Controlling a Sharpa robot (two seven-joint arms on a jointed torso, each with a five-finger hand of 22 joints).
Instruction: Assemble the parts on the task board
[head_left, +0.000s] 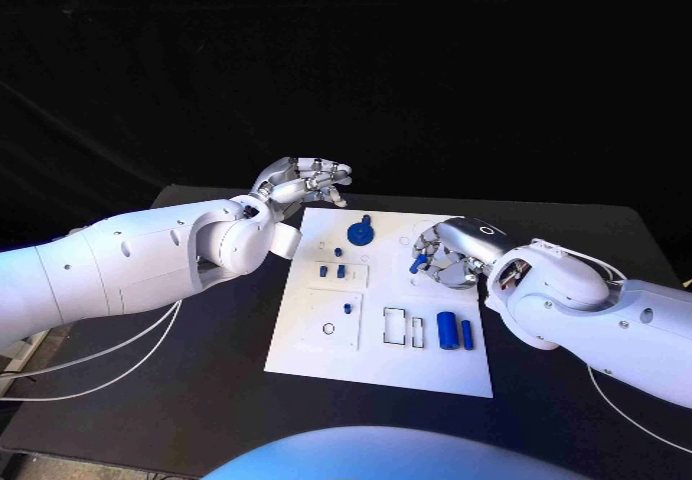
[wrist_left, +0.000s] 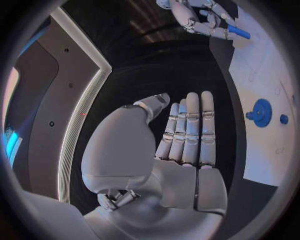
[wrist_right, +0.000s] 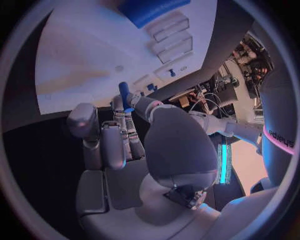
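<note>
While the right hand (head_left: 440, 258) hovers over the right-centre of the task board (head_left: 325, 350), it pinches a small blue peg (head_left: 418, 264) between thumb and fingers, the peg's long axis tilted rather than upright. Immediately left of the hand lie the blue round part (head_left: 359, 234) and two short blue pegs (head_left: 332, 270) standing in their block; two blue cylinders (head_left: 457, 330) lie lower right. The left hand (head_left: 303, 183), fingers extended and holding nothing, waits beyond the board's upper-left corner. Insertion therefore appears to fall to the nearer right hand.
</note>
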